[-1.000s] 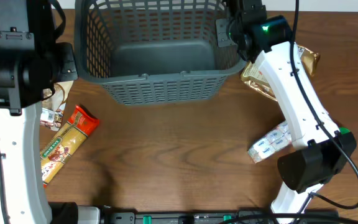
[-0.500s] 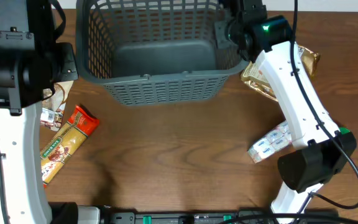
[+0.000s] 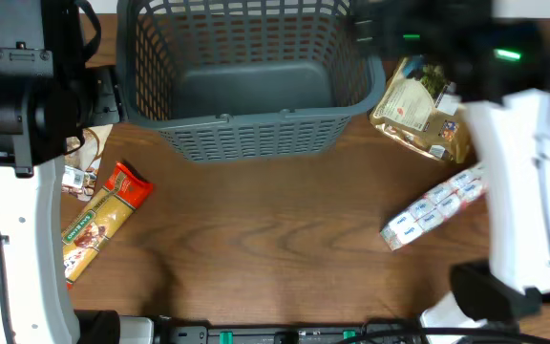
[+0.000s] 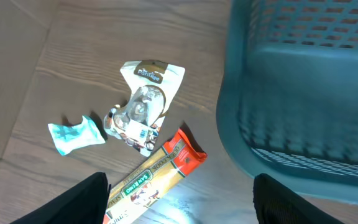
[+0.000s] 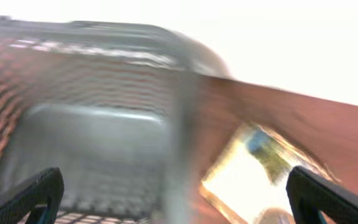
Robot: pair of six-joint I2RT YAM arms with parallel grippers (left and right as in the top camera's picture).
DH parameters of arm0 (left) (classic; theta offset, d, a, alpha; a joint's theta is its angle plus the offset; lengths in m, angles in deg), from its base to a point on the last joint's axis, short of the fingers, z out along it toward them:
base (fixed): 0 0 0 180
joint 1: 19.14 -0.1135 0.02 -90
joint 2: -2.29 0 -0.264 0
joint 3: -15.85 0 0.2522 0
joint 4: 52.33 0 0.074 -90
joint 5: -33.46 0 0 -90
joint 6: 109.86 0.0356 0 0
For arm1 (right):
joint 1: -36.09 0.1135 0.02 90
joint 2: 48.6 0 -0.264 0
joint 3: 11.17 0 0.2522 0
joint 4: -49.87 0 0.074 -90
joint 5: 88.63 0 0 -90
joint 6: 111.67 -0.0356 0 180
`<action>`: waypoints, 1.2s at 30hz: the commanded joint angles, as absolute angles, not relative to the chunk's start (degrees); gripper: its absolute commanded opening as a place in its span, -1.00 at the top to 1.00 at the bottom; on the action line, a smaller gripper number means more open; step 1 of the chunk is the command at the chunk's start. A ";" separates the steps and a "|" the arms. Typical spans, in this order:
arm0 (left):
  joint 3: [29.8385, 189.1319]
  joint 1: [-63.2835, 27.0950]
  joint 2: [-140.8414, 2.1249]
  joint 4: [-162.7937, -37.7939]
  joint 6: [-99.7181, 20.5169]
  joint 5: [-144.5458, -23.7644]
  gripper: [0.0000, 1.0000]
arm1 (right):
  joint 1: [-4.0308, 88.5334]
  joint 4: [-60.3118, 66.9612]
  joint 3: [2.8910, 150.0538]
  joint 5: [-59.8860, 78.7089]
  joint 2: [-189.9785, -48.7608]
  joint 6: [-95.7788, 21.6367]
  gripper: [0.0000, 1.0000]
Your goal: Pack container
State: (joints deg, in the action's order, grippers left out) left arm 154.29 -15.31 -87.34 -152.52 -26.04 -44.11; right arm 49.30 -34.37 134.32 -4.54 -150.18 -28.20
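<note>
Right now the container [image 3: 246, 139] sits upright at the far edge of the table [image 3: 275, 248], approx centre, mouth up. It is grey-blue w/ slotted walls and a thick rim. All pkts in view lie outside it on the wood.

L gripper [image 4: 185, 200]: the wrist cam shows both dark fingertips at the lower corners of the view, well apart, w/ only table and pkt seen btw them. Its jaws are spread and hold nothing. It hangs over the table just beside the container's left wall [image 4: 303, 93].

Under it lies a long yellow pkt [image 4: 160, 180] w/ a red end, set diagonally. A crumpled white-brown pouch [image 4: 145, 99] is just beside that red end. A small teal wrapper [image 4: 73, 134] lies near the pouch, on the side away from the container. From overhead the L arm [image 3: 17, 115] hides most of the pouch, and the long yellow pkt [image 3: 98, 220] shows below it.

R gripper [image 5: 179, 199]: the view is badly blurred, but the fingertips sit at both lower corners, wide apart, gripping nothing. That cam takes in the container's inside [image 5: 92, 155] and a gold bag [image 5: 253, 168] outside its wall.

Overhead the R arm [image 3: 523, 172] is smeared. The gold bag [image 3: 418, 110] lies just beside the container's right wall. A white-blue pkt [image 3: 437, 210] lies near the bag, closer to the robot's base.
</note>
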 commanded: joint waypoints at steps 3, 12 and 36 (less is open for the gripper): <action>154.71 -15.61 -87.18 -152.63 -26.17 -43.59 -0.49 | 32.30 -42.48 135.78 -9.29 -144.01 -45.70 -0.99; 154.71 -15.59 -87.18 -152.65 -26.15 -43.59 -0.49 | 13.35 -44.60 127.89 8.83 -148.23 -37.77 -0.99; 154.71 -15.59 -87.18 -153.13 -26.19 -43.89 -0.49 | 13.76 -24.34 107.85 18.41 -175.16 -27.10 -0.98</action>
State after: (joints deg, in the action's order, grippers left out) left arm 154.29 -15.31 -87.34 -152.89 -26.04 -44.11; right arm 12.36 -25.06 108.15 15.67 -173.43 -29.53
